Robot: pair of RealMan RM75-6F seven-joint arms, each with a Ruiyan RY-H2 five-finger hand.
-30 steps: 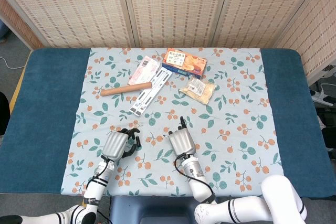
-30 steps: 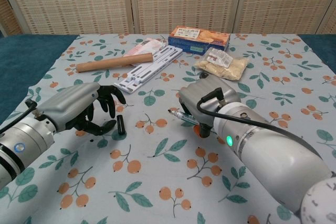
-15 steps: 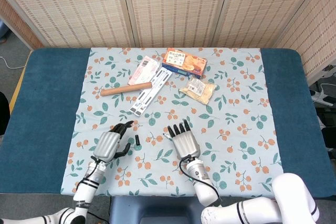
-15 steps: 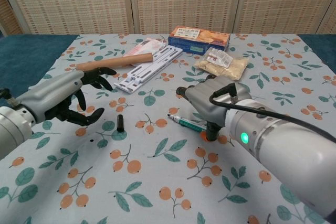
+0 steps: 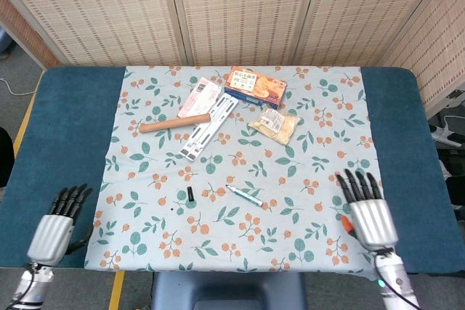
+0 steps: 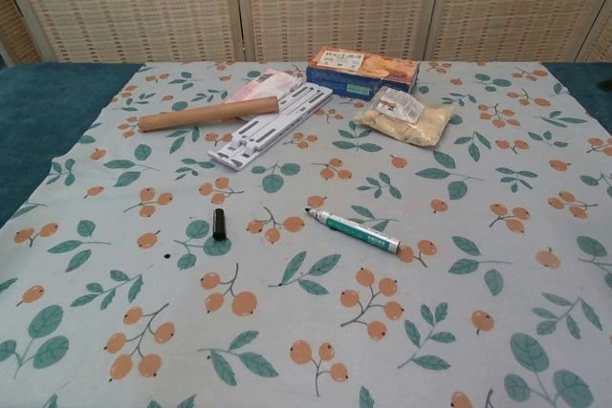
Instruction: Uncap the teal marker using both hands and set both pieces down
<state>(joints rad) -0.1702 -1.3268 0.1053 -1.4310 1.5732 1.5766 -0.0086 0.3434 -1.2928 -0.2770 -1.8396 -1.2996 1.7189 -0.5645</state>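
The teal marker body (image 5: 244, 195) (image 6: 356, 230) lies uncapped on the floral cloth, its tip pointing left. Its small black cap (image 5: 189, 194) (image 6: 219, 225) lies apart, to the left of it. In the head view my left hand (image 5: 57, 226) sits at the near left edge of the table, fingers spread and holding nothing. At the near right edge my right hand (image 5: 366, 209) is likewise spread and empty. Neither hand shows in the chest view.
At the back of the cloth lie a brown tube (image 5: 174, 123) (image 6: 207, 113), a white plastic strip (image 5: 208, 125) (image 6: 271, 124), an orange box (image 5: 254, 86) (image 6: 363, 70), a pink packet (image 5: 199, 95) and a bag of snacks (image 5: 275, 123) (image 6: 404, 118). Blue table (image 5: 65, 136) borders the cloth.
Both hands have drawn back from the middle of the cloth to the near corners, leaving the marker body and cap lying on the cloth.
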